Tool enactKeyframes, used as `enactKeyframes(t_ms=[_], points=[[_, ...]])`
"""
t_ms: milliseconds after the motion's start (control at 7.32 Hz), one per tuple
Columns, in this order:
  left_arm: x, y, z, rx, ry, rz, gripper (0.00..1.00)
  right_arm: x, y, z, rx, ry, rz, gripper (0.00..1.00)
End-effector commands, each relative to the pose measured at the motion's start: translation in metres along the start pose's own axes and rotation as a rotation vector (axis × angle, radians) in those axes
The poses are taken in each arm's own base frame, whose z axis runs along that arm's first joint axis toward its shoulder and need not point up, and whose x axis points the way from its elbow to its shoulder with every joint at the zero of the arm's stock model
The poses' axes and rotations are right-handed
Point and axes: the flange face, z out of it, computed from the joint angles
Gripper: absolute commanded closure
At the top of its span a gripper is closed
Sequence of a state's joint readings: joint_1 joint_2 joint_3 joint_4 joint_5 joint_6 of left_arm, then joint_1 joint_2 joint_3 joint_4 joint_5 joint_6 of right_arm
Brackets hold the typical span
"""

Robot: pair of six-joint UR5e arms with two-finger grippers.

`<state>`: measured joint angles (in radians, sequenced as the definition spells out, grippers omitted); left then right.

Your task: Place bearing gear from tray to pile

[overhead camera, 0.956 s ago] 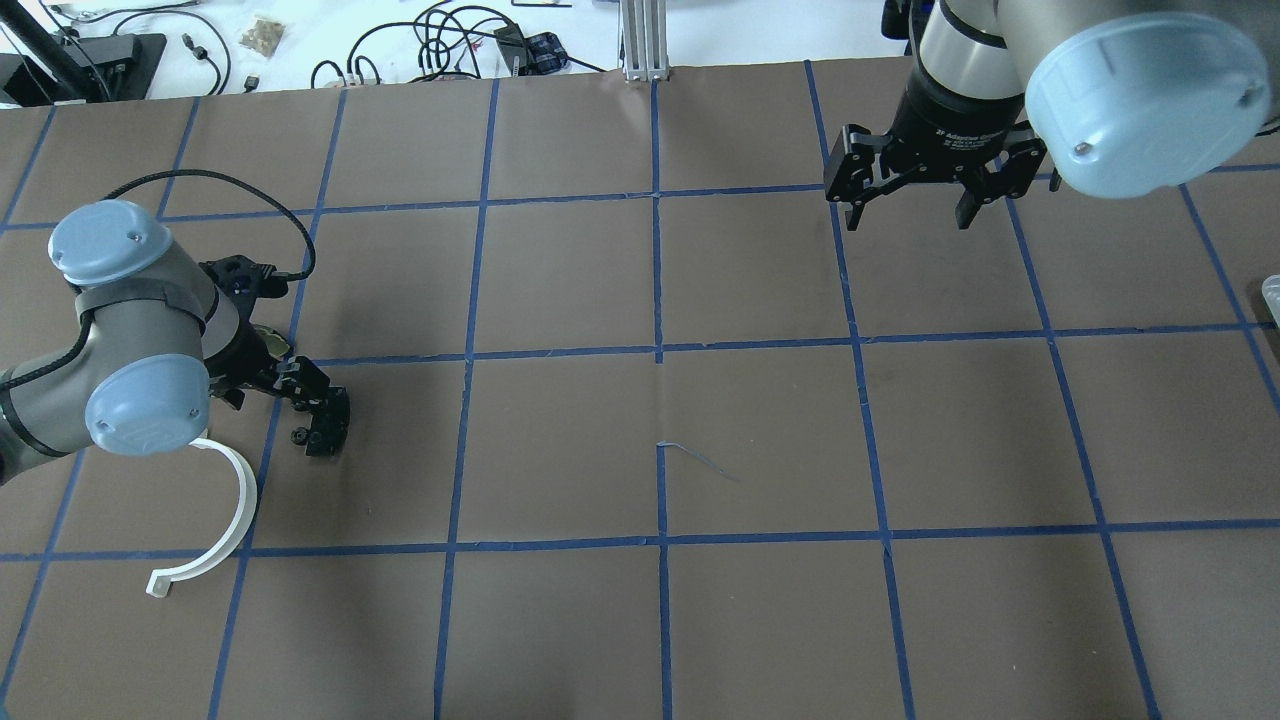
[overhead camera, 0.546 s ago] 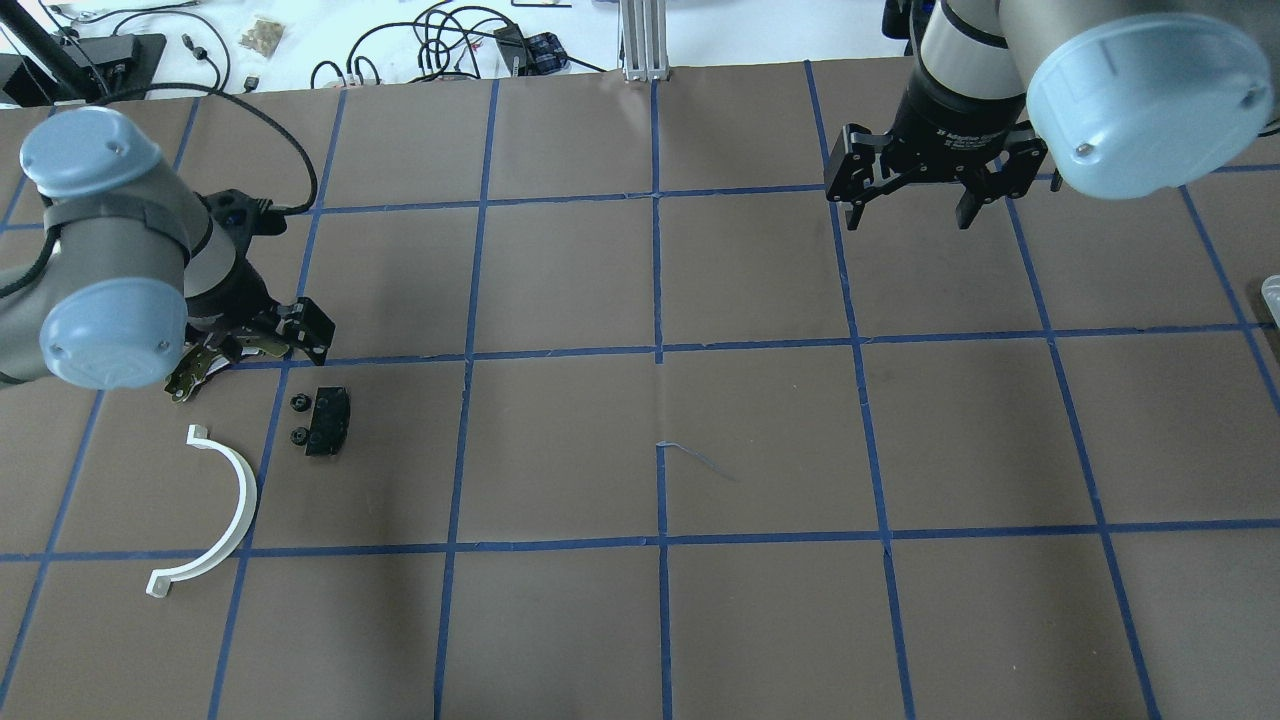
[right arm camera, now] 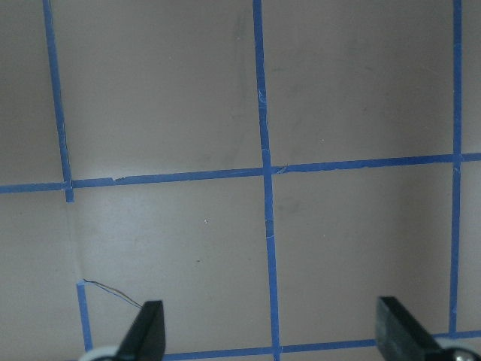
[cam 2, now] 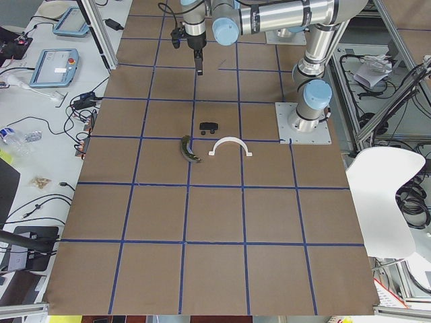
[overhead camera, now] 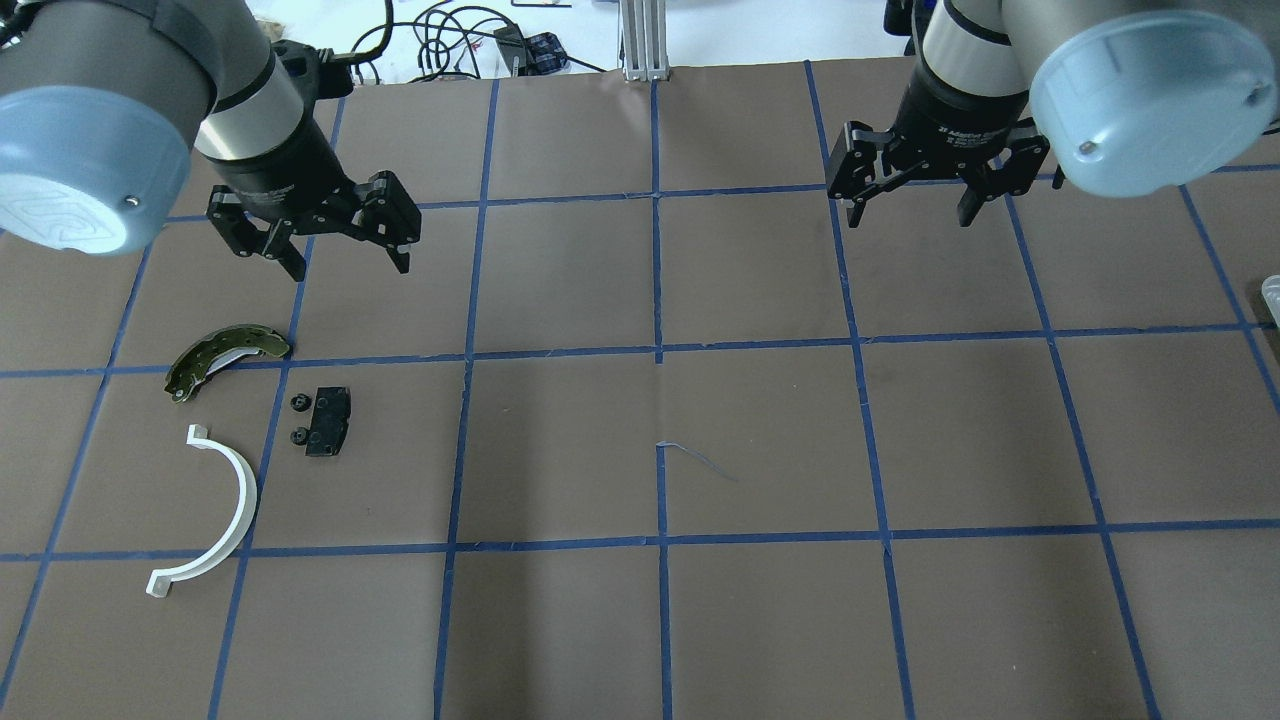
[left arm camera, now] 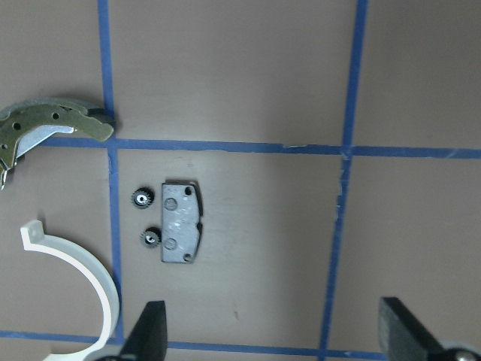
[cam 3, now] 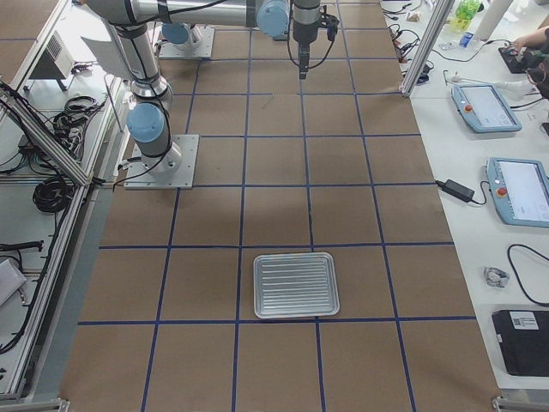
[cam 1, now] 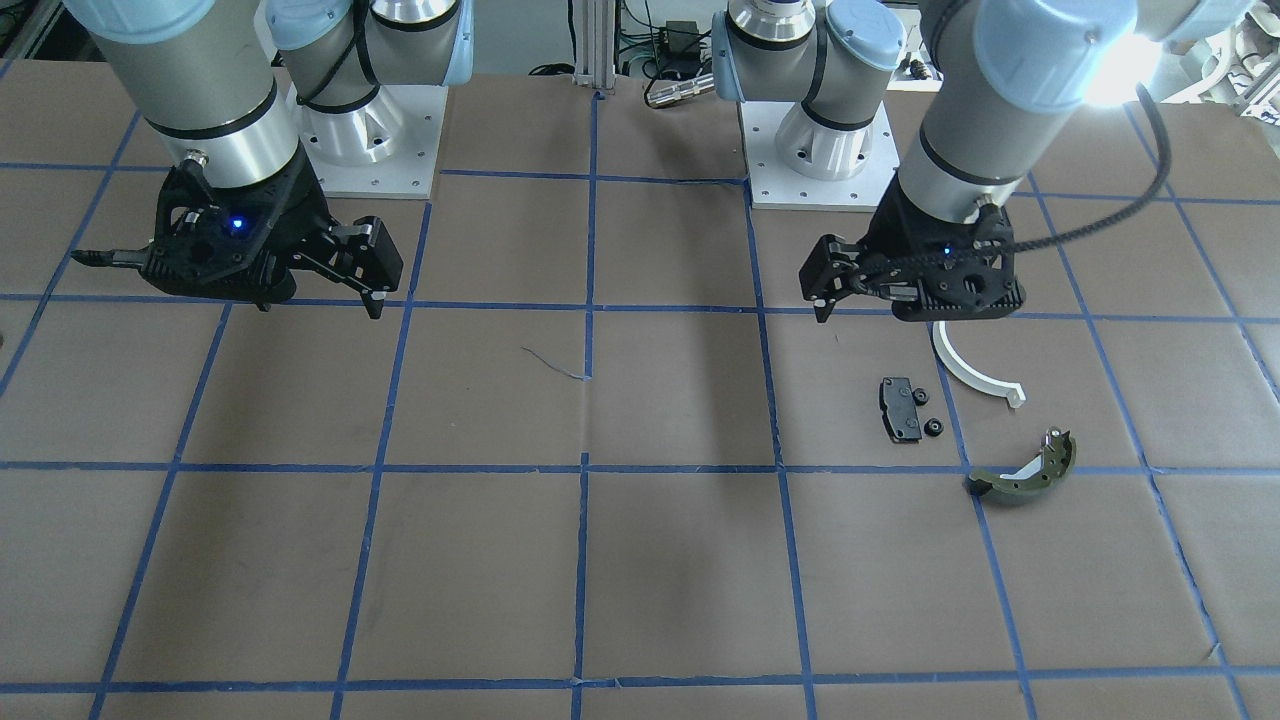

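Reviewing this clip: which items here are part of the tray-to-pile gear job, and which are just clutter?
Job: tray; two small gears beside the black pad; white half-ring; brake shoe; left claw, open; right claw, open.
Clutter: cables; loose tape strand; teach pendants.

You see two small black gears (overhead camera: 297, 402) just left of the black pad (overhead camera: 330, 422), between brake shoe (overhead camera: 215, 352) and white half-ring (overhead camera: 246, 495); ribbed tray (cam 3: 296, 285) lies far right.
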<state>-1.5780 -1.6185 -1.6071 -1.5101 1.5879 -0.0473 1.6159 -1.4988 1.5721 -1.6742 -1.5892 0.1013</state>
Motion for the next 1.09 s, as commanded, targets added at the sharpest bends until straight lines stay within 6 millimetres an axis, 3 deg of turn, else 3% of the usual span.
enactKeyframes(t_ms=[0,956], points=[[0.028,0.015,-0.027,0.065,0.021,0.050,0.00,0.000,-0.001,-0.004,0.010,0.001,0.001,0.00],[0.020,0.008,-0.041,0.009,0.018,0.037,0.00,-0.001,-0.002,-0.007,0.011,-0.029,0.007,0.00]])
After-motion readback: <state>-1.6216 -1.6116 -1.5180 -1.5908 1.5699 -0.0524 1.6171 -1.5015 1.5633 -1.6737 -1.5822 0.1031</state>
